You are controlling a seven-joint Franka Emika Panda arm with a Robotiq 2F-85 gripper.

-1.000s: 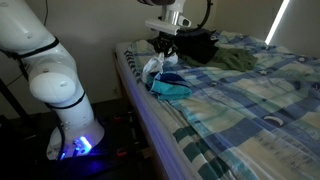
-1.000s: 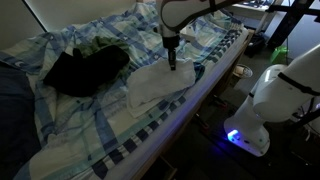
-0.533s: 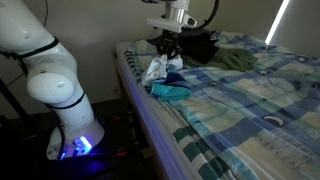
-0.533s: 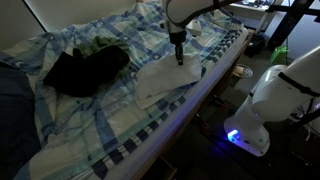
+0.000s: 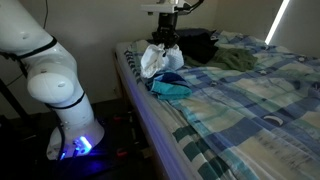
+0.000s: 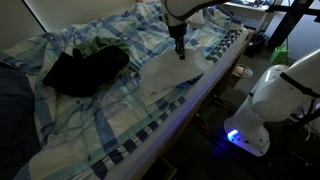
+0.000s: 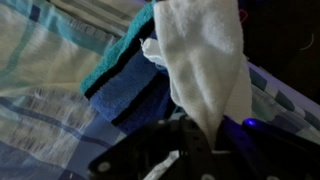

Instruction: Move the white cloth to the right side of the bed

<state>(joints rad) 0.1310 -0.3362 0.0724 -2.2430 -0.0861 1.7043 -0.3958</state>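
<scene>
Gripper (image 5: 165,38) is pinched almost fully closed on the top of the white cloth (image 5: 157,60). The cloth hangs bunched below it, over the bed just inside the near edge. The teal cloth (image 5: 171,89) lies just beside and below the hanging end.

My read: grasp is done, carry phase. Next move needs enough height for the tail to clear the teal cloth, then a traverse across the cover to the right side and a release. Route should stay off the dark garment (image 6: 85,68) and the olive garment (image 5: 236,61). Risk: the tail snags the teal cloth and drags it along.

Unclear:
- Wrist view: fingertips are buried in fabric, so I can't tell how much cloth is in the pinch.
- Can't tell whether the tail touches the bed or the teal cloth.
- In an exterior view the white cloth (image 6: 165,76) blends into the pale cover.
- Bed is cut off at the frame edges.
</scene>
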